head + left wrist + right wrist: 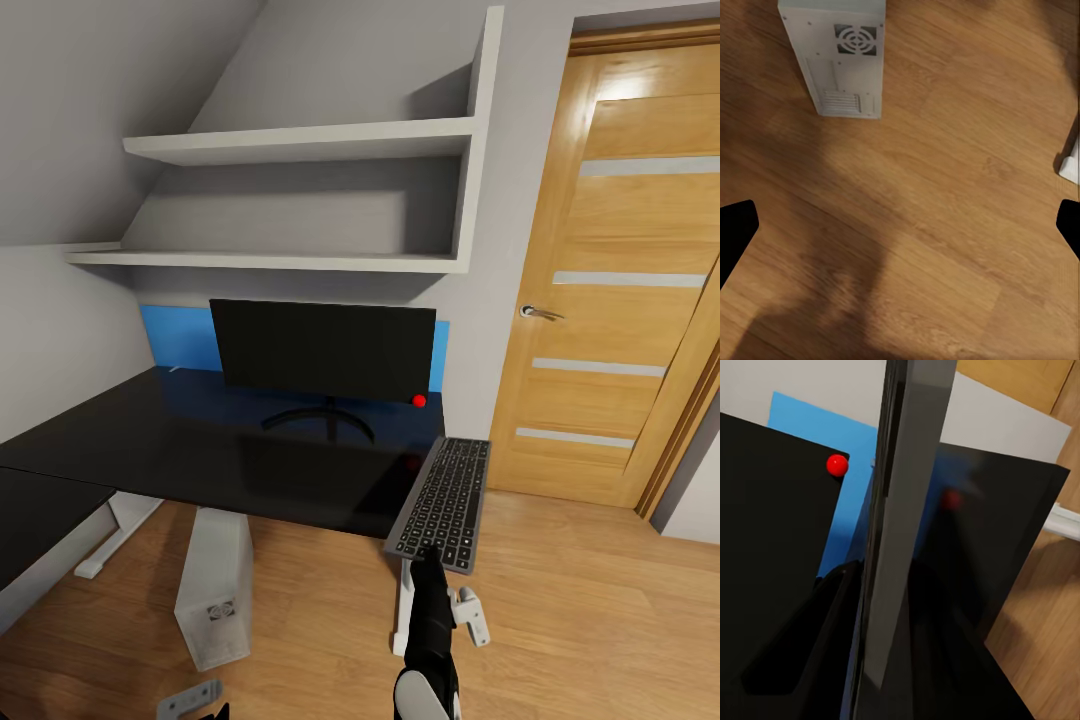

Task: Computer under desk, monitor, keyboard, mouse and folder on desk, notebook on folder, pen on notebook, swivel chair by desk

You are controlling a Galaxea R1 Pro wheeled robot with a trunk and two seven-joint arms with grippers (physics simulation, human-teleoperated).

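Sloped grey walls, two pale wall shelves and a light-wood door frame your workspace, where the glossy black desk runs along the back wall above a wooden floor. On the desk, the monitor stands upright near the back edge, its red dot at the lower corner nearest the door, a blue panel showing on the wall behind it. Your right gripper grips the near short end of the keyboard, jaws closed on its edge; the keyboard's far end sticks out beyond the desk's side edge nearest the door, while the held end juts out past the edge above the floor. From your right wrist camera the keyboard appears edge-on as a silvery strip, with the monitor and desk beyond it. Beneath the desk's front edge, the white-grey computer stands upright on the floor. Your left gripper hangs over bare floorboards with fingers spread wide and nothing between them, the computer ahead of it.
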